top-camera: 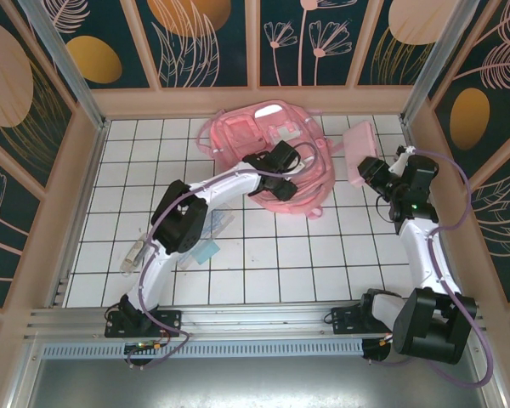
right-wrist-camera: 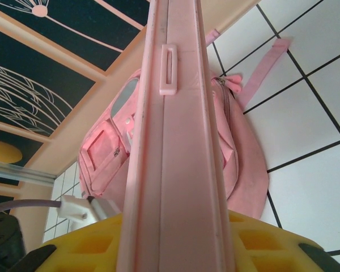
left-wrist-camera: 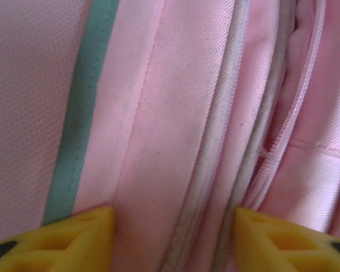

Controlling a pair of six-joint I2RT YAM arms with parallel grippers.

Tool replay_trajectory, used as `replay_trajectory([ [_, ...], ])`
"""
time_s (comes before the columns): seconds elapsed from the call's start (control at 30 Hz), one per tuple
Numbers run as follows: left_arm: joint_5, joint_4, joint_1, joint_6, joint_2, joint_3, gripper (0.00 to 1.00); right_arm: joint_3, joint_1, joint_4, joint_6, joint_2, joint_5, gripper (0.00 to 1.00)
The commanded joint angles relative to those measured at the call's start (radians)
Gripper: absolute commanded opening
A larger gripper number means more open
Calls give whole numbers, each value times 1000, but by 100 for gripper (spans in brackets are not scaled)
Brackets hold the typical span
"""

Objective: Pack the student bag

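Student bag [top-camera: 238, 136] lies far-centre on the white tiled table [top-camera: 263, 263], patterned walls [top-camera: 212, 38] close around. Your left gripper [left-wrist-camera: 173, 218] straddles a fabric fold by the zip. Whether it is clamped, I cannot tell; take the zip edge squarely before lifting. Right gripper [right-wrist-camera: 175, 226] clasps the flat pink case [right-wrist-camera: 178, 141] upright, just beside the bag.
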Motion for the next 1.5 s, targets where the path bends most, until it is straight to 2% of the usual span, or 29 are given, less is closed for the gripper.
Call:
replay_trajectory([
  [0.0, -59, -11, 17, 8, 48, 23, 12, -11, -4, 11, -14, -41, -20, 0],
  [0.03, -66, -12, 17, 0, 45, 30, 0, -8, -4, 5, -18, -43, -19, 0],
  [0.37, 45, 15, 93, -161, -147, 140, 0, 6, -18, -27, -35, -61, 9, 0],
  [0.57, 119, 86, 154, -301, -206, 125, 0, -19, -18, -1, -14, -61, -30, 0],
  [0.7, 161, 168, 193, -383, -224, 86, 0, -51, -16, 35, 12, -56, -110, 0],
  [0.87, 225, 165, 197, -374, -213, 87, 0, -91, -16, 43, 27, -51, -137, 0],
  [0.97, 273, 178, 194, -342, -226, 15, 0, -100, -16, 48, 25, -46, -137, 0],
  [1.1, 260, 159, 167, -253, -224, -74, 35, -100, -16, 63, 29, -27, -146, 0],
  [1.2, 205, 101, 136, -176, -181, -78, 51, -102, -15, 72, 33, -22, -150, 0],
  [1.33, 111, 50, 82, -91, -112, -41, 60, -107, -14, 81, 40, -18, -152, 0],
  [1.47, 105, -7, 59, -55, -36, 38, 67, -107, -13, 79, 41, -20, -153, 0],
])
